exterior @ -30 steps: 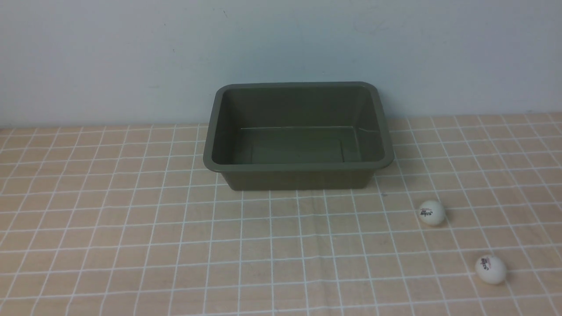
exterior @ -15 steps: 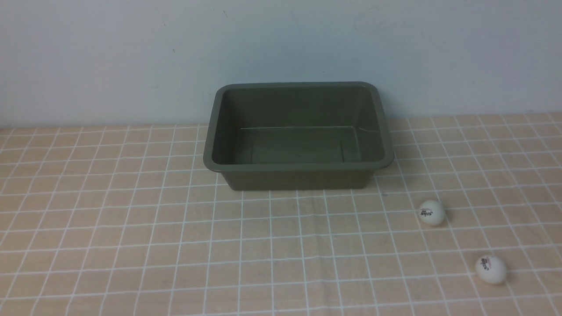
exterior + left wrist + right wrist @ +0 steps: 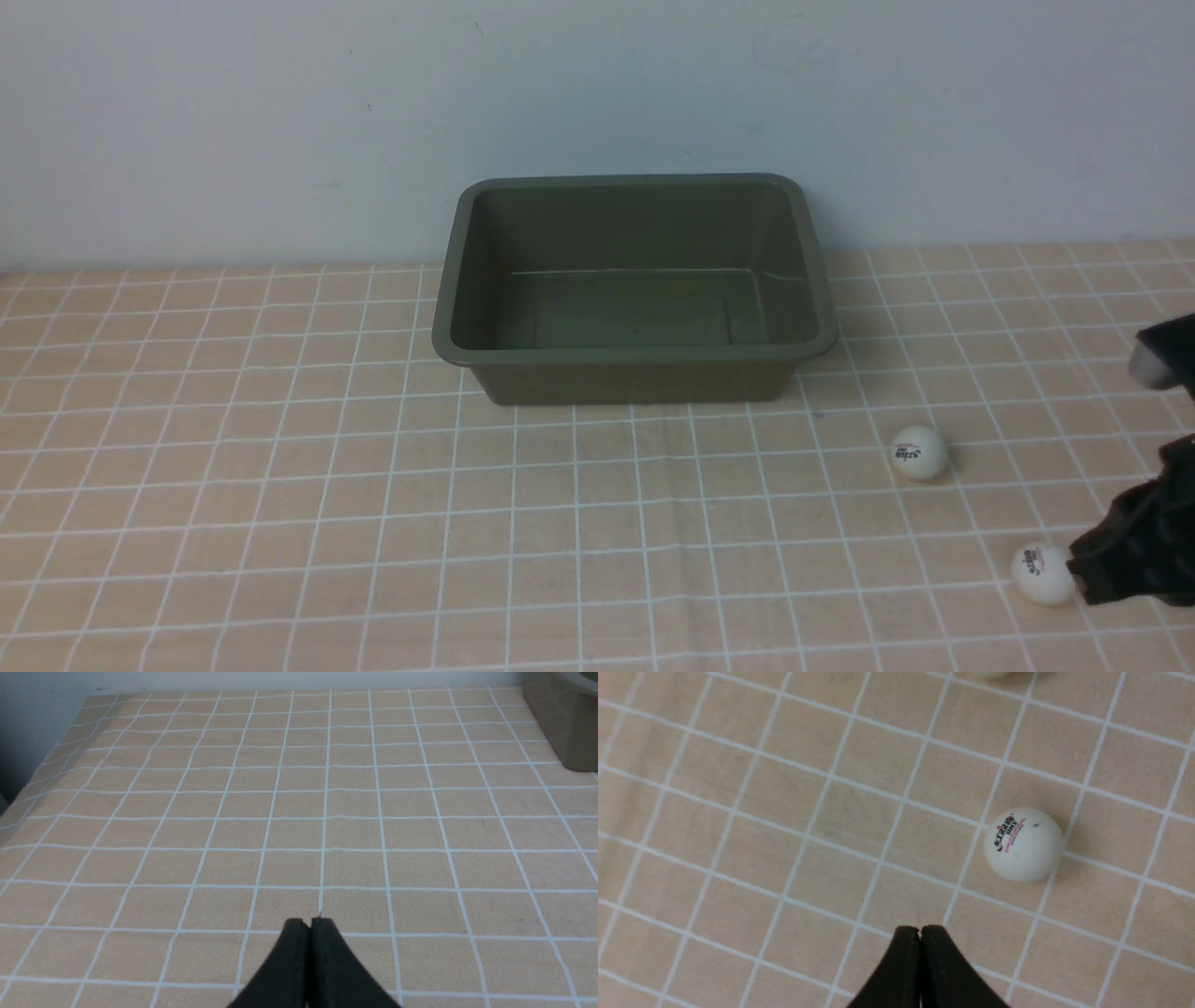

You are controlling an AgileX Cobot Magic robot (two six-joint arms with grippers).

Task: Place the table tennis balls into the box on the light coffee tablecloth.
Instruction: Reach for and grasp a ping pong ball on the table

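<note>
Since half a second ago, the right arm (image 3: 1144, 532) has come into the front view at its right edge, and its dark tip now sits just beside the nearer ball (image 3: 1043, 573). The box (image 3: 635, 356) and both balls lie where they did.

Starting on the left, we see the left end effector (image 3: 309, 921) in its wrist view. Its two black fingers are pressed flat together with nothing between them, and it hangs over bare squares of the tablecloth (image 3: 280, 485). One corner of the box shows at the edge of that same view, well apart from the fingers.

In the middle, the olive-green box stands upright on the tablecloth, close to the pale wall (image 3: 280, 112). Its inside holds nothing.

To the right of the box, the farther ball (image 3: 919, 453) rests on the cloth, near the box's front right corner but not touching it. The nearer ball lies further right and closer to us, also on the cloth, with its printed logo facing up.

At the far right, the right end effector (image 3: 920, 928) is clenched empty, fingers closed against each other. In its wrist view we see the nearer ball off to one side of the fingertips, near them but with cloth showing between.
</note>
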